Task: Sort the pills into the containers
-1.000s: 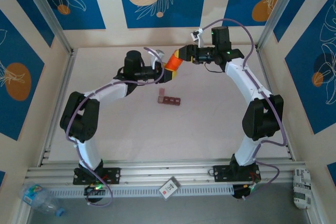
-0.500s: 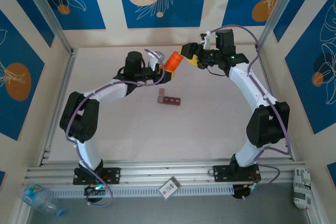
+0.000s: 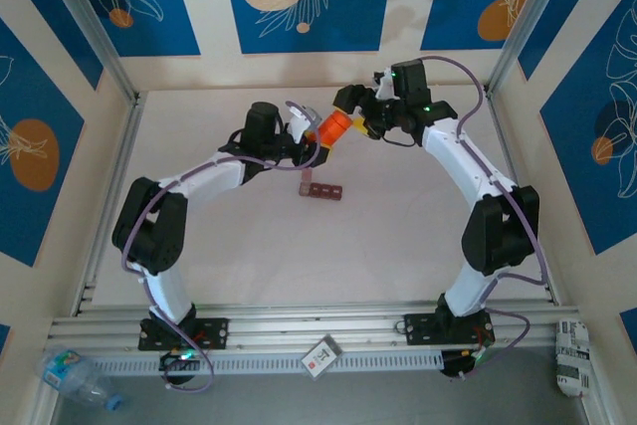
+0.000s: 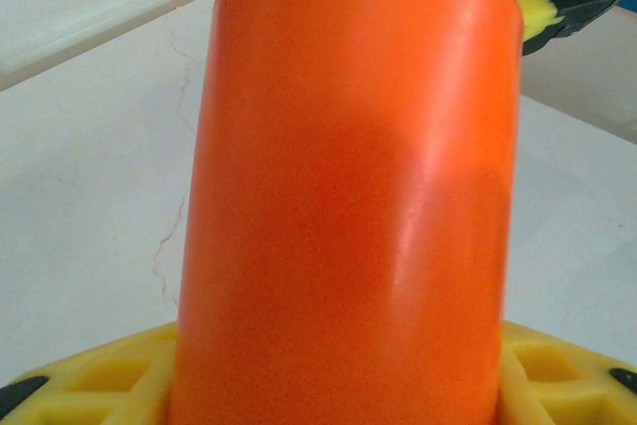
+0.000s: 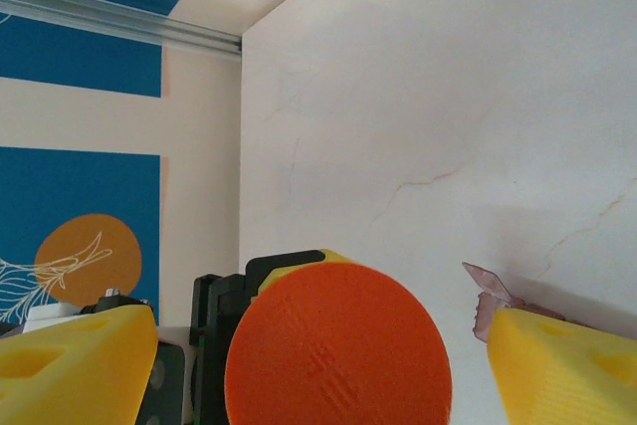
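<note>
Where the two arms reach in from the near edge, a pale surface (image 3: 249, 246) spreads between them, veined with faint cracks. The left arm (image 3: 189, 181) bends in from the left and the right arm (image 3: 468, 166) arches in from the right, and their wrists meet toward the far middle of the surface.

The left end effector (image 3: 320, 140) is clenched on the body of an orange bottle (image 3: 331, 128) and holds it tilted above the surface, cap end toward the right arm. In the left wrist view that bottle (image 4: 348, 196) rises straight up the middle, with the left end effector (image 4: 338, 390) gripping it low down and a yellow finger (image 4: 95, 385) showing on either side of it.

The right end effector (image 3: 351, 112) sits at the bottle's cap end with its jaws released. In the right wrist view the round orange cap (image 5: 336, 355) faces the lens, the right end effector (image 5: 328, 350) straddles it, and each yellow finger (image 5: 562, 365) stands clear of the cap's edge.

The containers (image 3: 320, 189), a short reddish-brown strip of small compartments, lie flat on the surface between the arms, near the bottle and on its near side, apart from both end effectors. A translucent reddish corner (image 5: 486, 308) beside the right finger looks like part of them, though I cannot tell for sure.
</note>
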Motion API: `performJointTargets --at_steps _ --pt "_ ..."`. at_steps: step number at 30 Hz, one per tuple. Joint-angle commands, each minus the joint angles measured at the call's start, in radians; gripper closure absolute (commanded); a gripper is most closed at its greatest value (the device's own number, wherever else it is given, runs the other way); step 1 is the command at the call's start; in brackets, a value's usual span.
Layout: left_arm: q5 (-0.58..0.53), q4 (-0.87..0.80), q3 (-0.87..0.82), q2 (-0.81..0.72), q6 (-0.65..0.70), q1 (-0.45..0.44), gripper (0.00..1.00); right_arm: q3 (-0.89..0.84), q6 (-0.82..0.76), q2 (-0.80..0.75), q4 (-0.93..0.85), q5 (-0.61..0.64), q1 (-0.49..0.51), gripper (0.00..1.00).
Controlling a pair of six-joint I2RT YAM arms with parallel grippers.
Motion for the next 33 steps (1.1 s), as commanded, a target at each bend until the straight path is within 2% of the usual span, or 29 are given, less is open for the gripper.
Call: performJointTargets --at_steps 1,12,26,30,33 --pt "-0.005 -0.005 0.033 -0.035 0.03 -0.012 1.0 0.045 0.01 0.01 -0.021 -0.001 0.013 0.15" --pt "-0.009 0.0 0.04 -0.034 0.017 -0.017 1.0 0.021 0.007 0.011 -0.025 -0.016 0.026 0.28" --pt "0.005 0.018 0.05 -0.031 -0.011 -0.018 1.0 -0.009 -0.046 0.011 -0.025 -0.036 0.025 0.49" --pt "0.077 0.029 0.057 -0.034 -0.046 -0.007 1.0 -0.023 -0.165 0.014 0.042 -0.119 0.004 0.51" --pt "0.193 0.113 0.045 -0.036 -0.15 0.021 1.0 -0.076 -0.3 -0.007 0.183 -0.273 -0.027 0.5"
